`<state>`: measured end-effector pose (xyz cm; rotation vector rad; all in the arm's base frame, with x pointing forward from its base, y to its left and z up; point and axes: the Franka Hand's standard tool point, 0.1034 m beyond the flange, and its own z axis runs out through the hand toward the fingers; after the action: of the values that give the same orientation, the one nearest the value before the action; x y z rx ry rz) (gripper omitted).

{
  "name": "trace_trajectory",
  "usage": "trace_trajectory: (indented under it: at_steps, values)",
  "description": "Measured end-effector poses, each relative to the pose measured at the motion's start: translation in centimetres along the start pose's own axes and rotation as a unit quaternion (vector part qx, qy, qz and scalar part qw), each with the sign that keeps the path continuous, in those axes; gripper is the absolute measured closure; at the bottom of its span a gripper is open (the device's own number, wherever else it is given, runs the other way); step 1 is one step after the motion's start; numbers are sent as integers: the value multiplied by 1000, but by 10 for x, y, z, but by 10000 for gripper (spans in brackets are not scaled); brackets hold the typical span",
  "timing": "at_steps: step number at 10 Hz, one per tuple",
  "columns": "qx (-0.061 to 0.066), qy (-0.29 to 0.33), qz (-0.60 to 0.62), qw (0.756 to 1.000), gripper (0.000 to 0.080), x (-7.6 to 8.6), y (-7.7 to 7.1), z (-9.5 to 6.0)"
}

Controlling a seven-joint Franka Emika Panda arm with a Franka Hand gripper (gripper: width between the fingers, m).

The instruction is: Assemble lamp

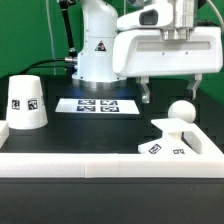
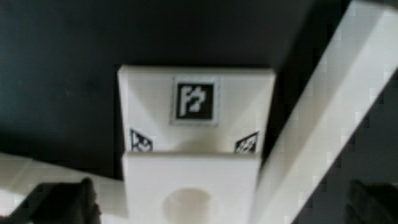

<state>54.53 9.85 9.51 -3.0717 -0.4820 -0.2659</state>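
Note:
The white lamp base [image 1: 168, 147] lies flat at the exterior view's right, with square tags on its near edge. The ball-shaped bulb [image 1: 181, 113] stands just behind it. The cone shade [image 1: 27, 101] with its black-and-white tag stands at the far left. My gripper [image 1: 171, 93] hangs open and empty above the bulb and base. In the wrist view the base [image 2: 196, 130] shows its tags and a blurred round spot [image 2: 192, 200]. The dark fingertips [image 2: 63, 205] stand wide apart on either side of it, my gripper [image 2: 214, 208] centred over it.
The marker board [image 1: 98, 105] lies flat in the middle, in front of the robot pedestal [image 1: 97, 50]. A raised white rail [image 1: 90, 166] runs along the front and up the right side beside the base; it also shows in the wrist view [image 2: 334, 110].

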Motion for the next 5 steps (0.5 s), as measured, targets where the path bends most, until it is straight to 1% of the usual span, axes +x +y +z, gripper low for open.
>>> trace_trajectory:
  at_steps: [1,3,4,5]
  values:
    - [1,-3,11,1000,101,-12,-13,-1]
    - [4,3,11,1000,101,-24,-29,4]
    - [5,7,6,1000,101,-28,-32,9]
    - [5,7,6,1000,101,-27,-31,8]
